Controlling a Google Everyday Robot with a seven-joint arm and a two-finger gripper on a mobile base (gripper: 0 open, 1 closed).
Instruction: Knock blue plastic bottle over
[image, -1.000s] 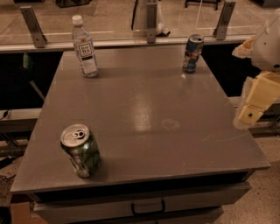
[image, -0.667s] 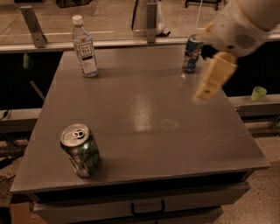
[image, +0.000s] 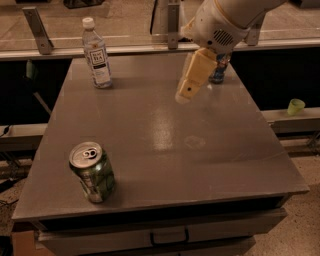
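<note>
Three containers on the worktop (image: 210, 165). My jaws hang above its far middle, tilted down-left; they are wide apart. Upright blue plastic bottle (image: 97, 52) well left of the jaws, untouched. Partly hidden blue can (image: 220, 70) just behind them. Standing green can (image: 93, 172) well nearer, left.

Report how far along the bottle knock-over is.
Done: nothing yet; the blue plastic bottle stands upright at the far left of the table. In hand: the gripper hangs above the far right-centre, apart from the bottle. Left: cross over and tip it.
</note>
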